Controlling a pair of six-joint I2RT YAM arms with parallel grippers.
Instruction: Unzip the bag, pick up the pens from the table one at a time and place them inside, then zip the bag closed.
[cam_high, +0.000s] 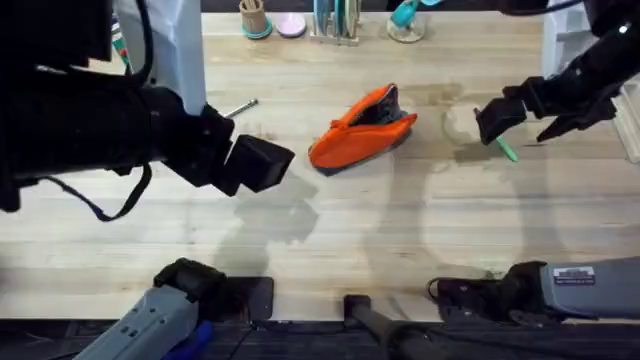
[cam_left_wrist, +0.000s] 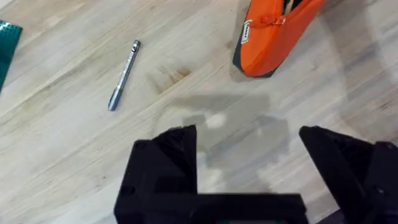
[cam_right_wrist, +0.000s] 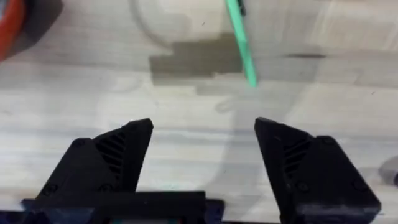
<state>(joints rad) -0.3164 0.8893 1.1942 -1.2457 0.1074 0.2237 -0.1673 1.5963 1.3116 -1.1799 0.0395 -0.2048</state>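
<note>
Overhead looks down and forward over light wooden butcher-block table (cam_high: 400, 230). Both wrist cams sit close, facing down. Overhead and left wrist share orange fabric pouch (cam_high: 360, 130) (cam_left_wrist: 280, 34) between 1 and 2 o'clock.

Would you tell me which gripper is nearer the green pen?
Right. The right gripper hangs open just above the green pen; the left gripper is far off, beyond the bag.

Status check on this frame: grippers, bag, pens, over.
Left gripper open, empty, above table. Right gripper open over green pen. Bag unzipped; silver pen on table. Nothing in the way.
</note>
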